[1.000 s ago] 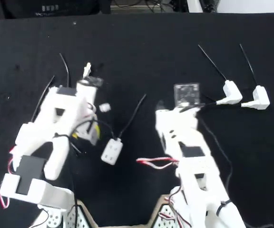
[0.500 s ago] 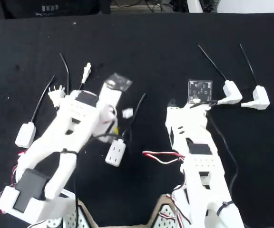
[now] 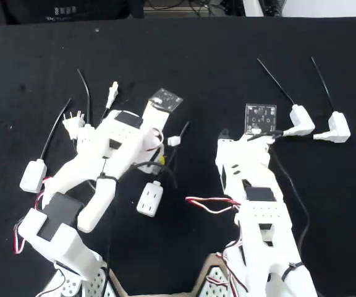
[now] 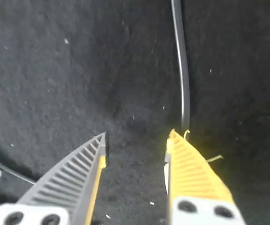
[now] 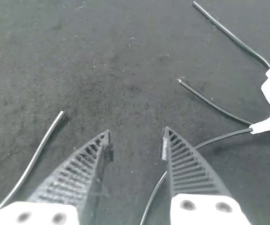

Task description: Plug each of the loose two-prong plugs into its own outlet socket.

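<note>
Left gripper [image 4: 135,140] spread, empty, poised beside a black cord [image 4: 182,70]; right gripper [image 5: 135,137] spread too, nothing in it. Two-prong plug [image 3: 111,94] lies on the worktop [image 3: 196,49] past the left arm [image 3: 110,154], outlet socket [image 3: 149,199] beside that arm. Light, hard plastic, springy cord, I'd judge: pinch the moulded body, never the prongs.

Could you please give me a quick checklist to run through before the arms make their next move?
1. Left gripper open, holding nothing: ok.
2. Right gripper open, holding nothing: ok.
3. Left gripper lined up on a plug: not ok; a black cable lies beside its yellow finger, with bare mat between the fingers.
4. Middle socket filled: not ok; nothing is plugged in.
5. Two-prong plug lying free of the arms: ok.
6. Which piece that black cable belongs to: cannot tell.
</note>
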Controlling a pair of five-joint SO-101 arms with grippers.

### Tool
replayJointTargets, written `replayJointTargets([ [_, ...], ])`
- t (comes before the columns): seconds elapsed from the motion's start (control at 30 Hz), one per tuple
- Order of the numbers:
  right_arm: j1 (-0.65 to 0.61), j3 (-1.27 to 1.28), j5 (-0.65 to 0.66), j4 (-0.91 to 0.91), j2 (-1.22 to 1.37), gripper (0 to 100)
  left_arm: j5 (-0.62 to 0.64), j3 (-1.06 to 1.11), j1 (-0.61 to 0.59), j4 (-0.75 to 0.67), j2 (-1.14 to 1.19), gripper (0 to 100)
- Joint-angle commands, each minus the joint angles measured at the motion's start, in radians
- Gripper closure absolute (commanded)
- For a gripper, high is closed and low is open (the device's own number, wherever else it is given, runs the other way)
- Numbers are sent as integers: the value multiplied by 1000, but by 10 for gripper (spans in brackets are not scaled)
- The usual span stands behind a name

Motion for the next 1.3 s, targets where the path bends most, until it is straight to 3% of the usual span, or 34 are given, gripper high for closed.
replayJointTargets([
  [0.0, 11, -62, -6, 8, -35, 836, 12, -105, 16, 5, -6, 786],
  [0.2, 9, -62, -6, 8, -35, 836, 160, -116, 36, 6, -9, 786],
  [0.4, 9, -62, -5, 11, -35, 836, 180, -38, 102, -60, 34, 786],
  [0.73, 9, -64, -5, 9, -35, 836, 222, -22, -74, -25, 110, 791],
  [0.9, 9, -64, -5, 9, -35, 836, 264, -1, -116, 44, 34, 791],
  [1.27, 8, -62, -5, 11, -35, 836, 256, 193, -183, 48, -305, 786],
])
